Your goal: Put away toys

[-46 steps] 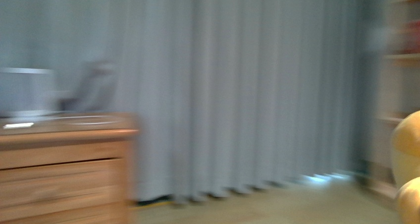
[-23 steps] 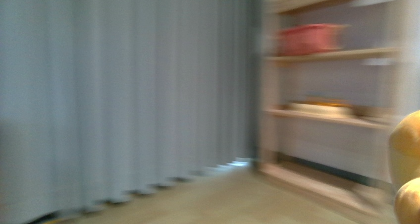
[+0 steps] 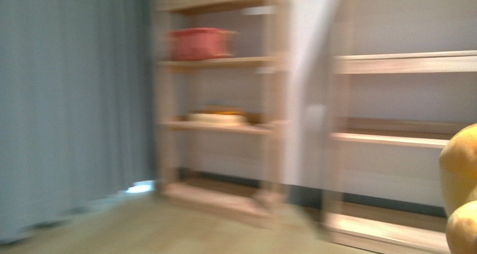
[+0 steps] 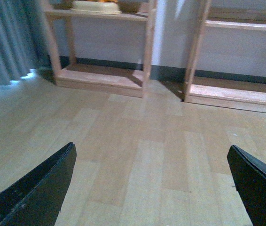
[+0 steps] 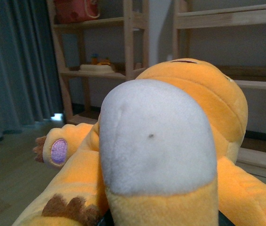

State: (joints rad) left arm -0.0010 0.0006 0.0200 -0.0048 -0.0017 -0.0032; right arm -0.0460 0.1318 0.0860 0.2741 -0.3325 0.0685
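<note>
This looks like the carrying step: the plush toy (image 5: 180, 94) sits close against the right arm, whose gripper is hidden so I cannot tell its hold, the left gripper (image 4: 150, 146) is wide and empty, and the next move calls for nearing the shelves (image 3: 219, 127) and placing the toy.

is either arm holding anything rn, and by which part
The orange plush toy fills the right wrist view, apparently carried there, but the grip is hidden beneath it. The left gripper is open, empty.

Two wooden shelf units (image 3: 222, 63) stand far, with one red basket (image 3: 199, 43) and one pale tray (image 3: 216, 118). One grey curtain (image 3: 67, 108) hangs left; one orange plush toy (image 3: 458, 164) near right.
</note>
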